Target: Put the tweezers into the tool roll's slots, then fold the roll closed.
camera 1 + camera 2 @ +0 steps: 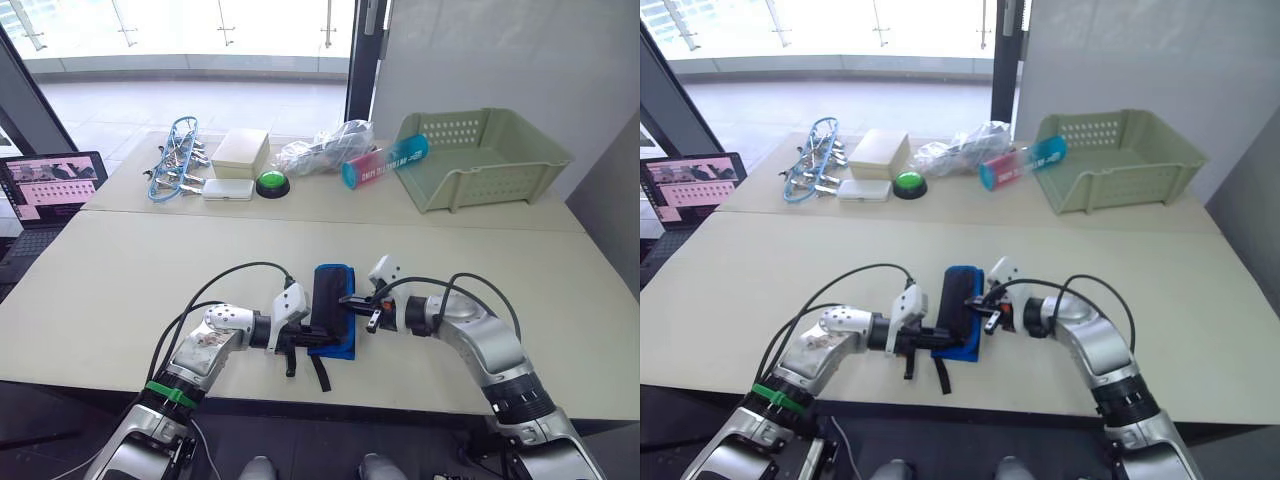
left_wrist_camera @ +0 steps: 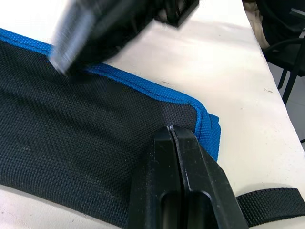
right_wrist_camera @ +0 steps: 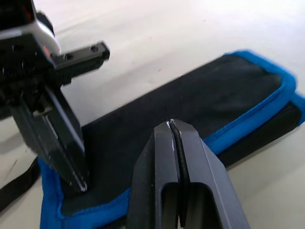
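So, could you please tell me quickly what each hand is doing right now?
Left hand: closed, empty, fingertips pressing on the folded tool roll.
Right hand: closed, empty, over the roll's right edge.

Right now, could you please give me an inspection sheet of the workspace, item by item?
Surface: pale beige tables, two pushed together; bare near the front apart from the roll.
Job's things: black fabric tool roll with blue edging lies folded, its black strap trailing toward the front edge; tweezers and slots nothing seen.
Clutter: far table holds a blue-and-silver clamp bundle, a cream box, a green push button, a crinkled clear plastic bag, a teal tube and a green perforated plastic basket.
Grippers: left gripper shut, tips on the roll; right gripper shut, over the roll.
Cables: black cables loop over both forearms.
Surroundings: open laptop at left; window behind.
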